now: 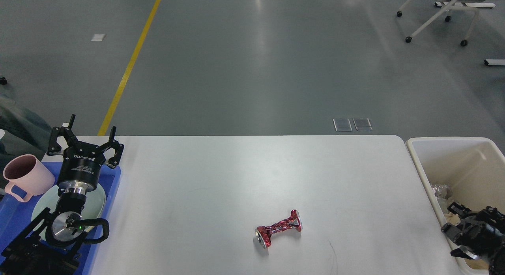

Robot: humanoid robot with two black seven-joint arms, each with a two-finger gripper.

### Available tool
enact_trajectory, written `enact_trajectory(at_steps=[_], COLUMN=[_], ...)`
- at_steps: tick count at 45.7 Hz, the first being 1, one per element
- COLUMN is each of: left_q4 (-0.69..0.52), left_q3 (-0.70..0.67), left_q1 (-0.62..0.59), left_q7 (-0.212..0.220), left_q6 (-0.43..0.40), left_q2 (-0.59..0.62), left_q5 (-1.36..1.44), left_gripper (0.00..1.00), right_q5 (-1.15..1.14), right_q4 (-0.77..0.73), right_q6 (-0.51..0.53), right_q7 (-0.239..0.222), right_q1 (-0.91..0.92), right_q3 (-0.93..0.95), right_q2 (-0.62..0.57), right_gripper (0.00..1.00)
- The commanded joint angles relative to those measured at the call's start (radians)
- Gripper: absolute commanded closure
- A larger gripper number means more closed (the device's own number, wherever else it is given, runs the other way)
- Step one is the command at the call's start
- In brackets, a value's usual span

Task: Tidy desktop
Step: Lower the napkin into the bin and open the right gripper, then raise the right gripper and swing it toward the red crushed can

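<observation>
Nearest, a crushed red can [278, 229] lies on its side toward the front of the white worktop [221, 176], pinched thin at the waist with silver ends flaring out, probably the last stray item to clear. At the lower right, the right end effector [459, 231] hangs at the near wall of the cream bin [418, 164]; it is dark and foreshortened, so whether its fingers are apart cannot be told. At the left, the left end effector [85, 141] is raised with fingers spread wide and empty above the blue tray [112, 188], which holds a pale green plate [98, 202] and a matte pink mug [24, 177]. Beyond lies glossy grey floor [252, 62].
</observation>
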Motion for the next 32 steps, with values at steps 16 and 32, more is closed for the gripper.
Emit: enact_trajectory(at_steps=[16,32], left_q4=[0.0,0.0], left_q3=[0.0,0.0], left_q1=[0.0,0.0], left_q7=[0.0,0.001], left_q6=[0.0,0.0], left_q2=[0.0,0.0], left_q5=[0.0,0.0], left_gripper=[0.04,0.04], right_q5=[-0.038,-0.351], right_q4=[0.163,0.76], right_q6=[0.019,0.27], right_q7=[-0.006,-0.011], right_q1=[0.114,0.757], right_q3=[-0.036,-0.283], right_q2=[-0.078,-0.292], right_gripper=[0.0,0.0])
